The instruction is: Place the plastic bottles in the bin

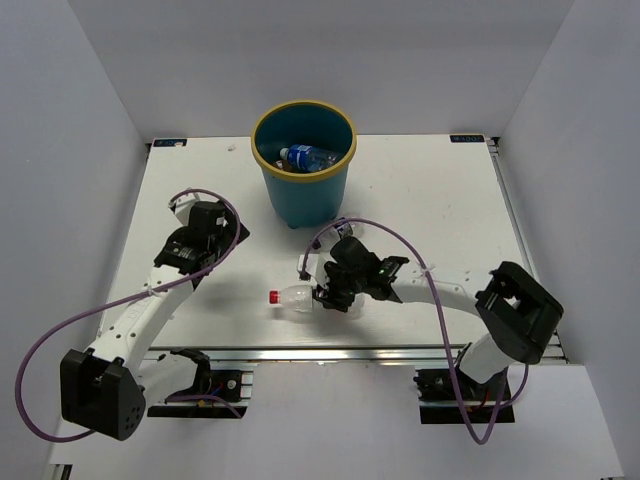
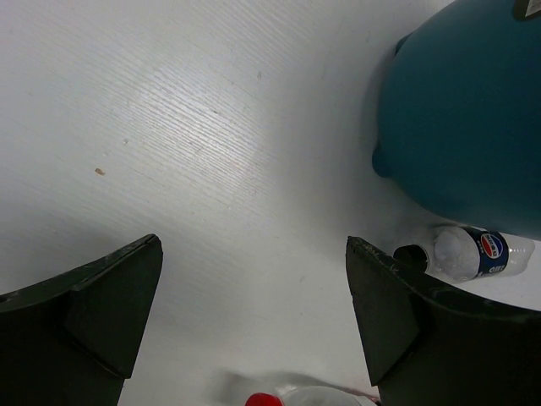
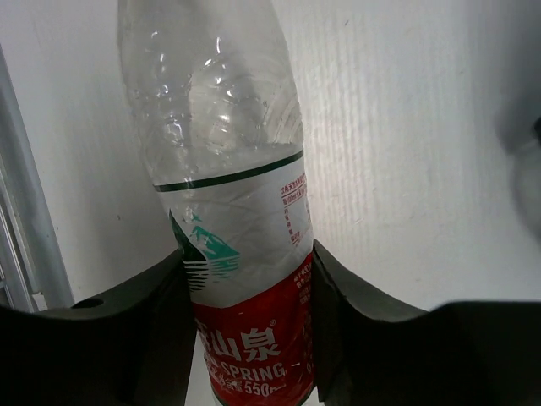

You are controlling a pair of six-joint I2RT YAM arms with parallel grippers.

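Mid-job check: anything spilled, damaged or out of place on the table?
Nothing spilled. A blue-labelled bottle lies on its side close by the bin, which may be awkward to reach. The red-labelled bottle in the right gripper looks slightly crumpled near its shoulder.

top ext: high, rear, looks down on whole table [image 1: 430, 200]
L wrist: near table, facing down; shares bin [image 2: 473, 110] w/ top
R wrist: v. close; shares red-label bottle [image 3: 228, 211] w/ top

A white table [image 1: 430, 200] with a faint grain stood boxed in on three sides by plain pale grey walls [image 1: 60, 150], under soft, even light. A metal rail [image 1: 330, 355] ran along its near edge, a second rail [image 1: 512, 215] down its right side.
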